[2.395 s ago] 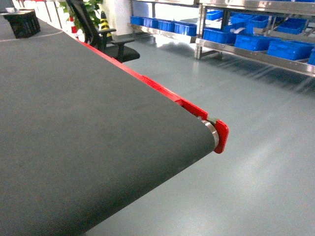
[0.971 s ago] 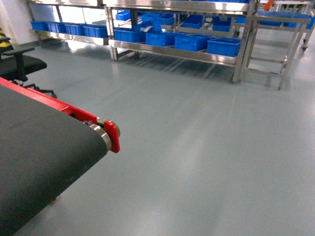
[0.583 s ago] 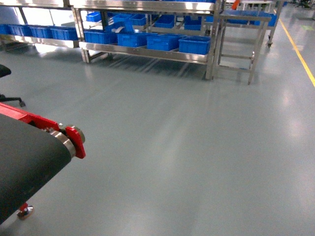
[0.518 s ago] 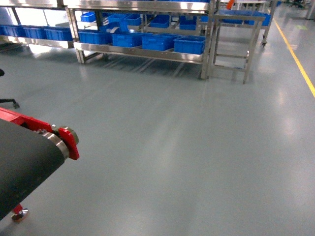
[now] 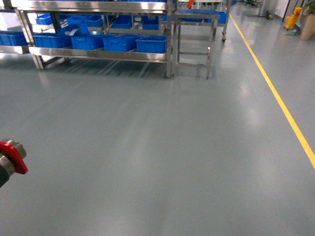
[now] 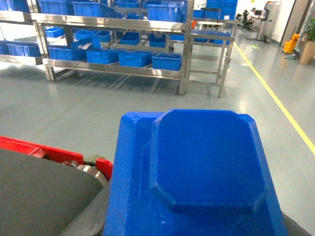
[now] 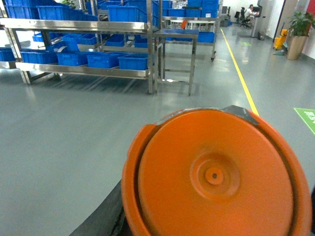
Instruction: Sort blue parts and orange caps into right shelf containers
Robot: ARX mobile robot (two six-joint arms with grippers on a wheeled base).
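A blue part fills the lower left wrist view, held close to the camera with my left gripper shut on it; a dark finger shows at its left. In the right wrist view an orange cap faces the camera flat top first, with my right gripper shut on it. Neither gripper appears in the head view. The steel shelf stands far off at the upper left across the grey floor, carrying blue containers. The same shelf and containers show in both wrist views.
The red end of the conveyor belt sits at the head view's left edge, and the belt lies beside the left gripper. A small steel stand is right of the shelf. A yellow floor line runs along the right.
The head view has swung right: the conveyor belt has slid almost out at the left edge, the shelf has shifted to the upper left, and the yellow line has come into view.
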